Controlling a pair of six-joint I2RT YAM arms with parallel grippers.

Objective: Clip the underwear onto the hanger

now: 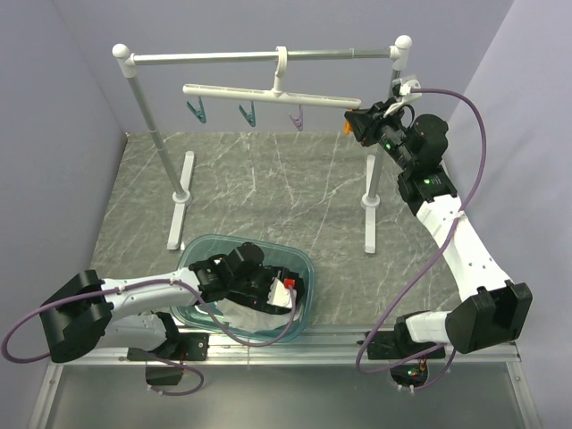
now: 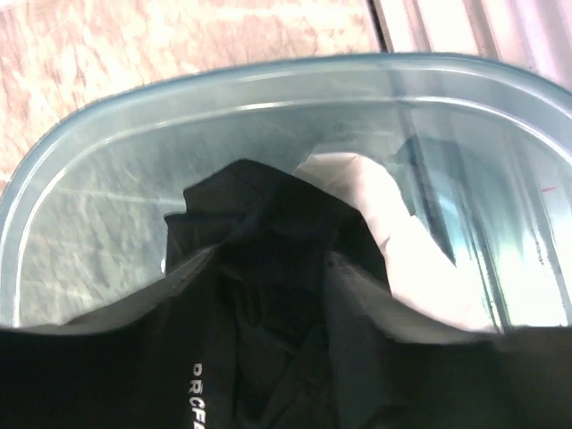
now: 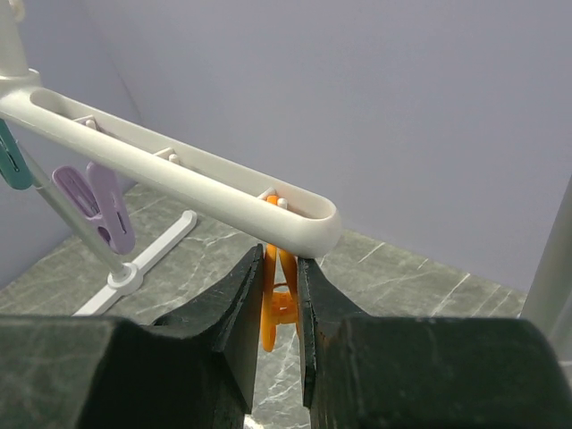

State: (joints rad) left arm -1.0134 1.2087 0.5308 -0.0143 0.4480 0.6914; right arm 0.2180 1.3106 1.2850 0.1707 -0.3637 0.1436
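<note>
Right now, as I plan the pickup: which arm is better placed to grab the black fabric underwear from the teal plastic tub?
Left. The left fingers flank the black underwear in the tub; the right fingers are busy pinching the white hanger's orange peg.

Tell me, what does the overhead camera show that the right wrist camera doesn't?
Only overhead: the teal bin with the left gripper down in it. Only the right wrist: a close look at the right gripper squeezing the orange peg. Both: the white hanger, its purple peg and the marbled table.
</note>
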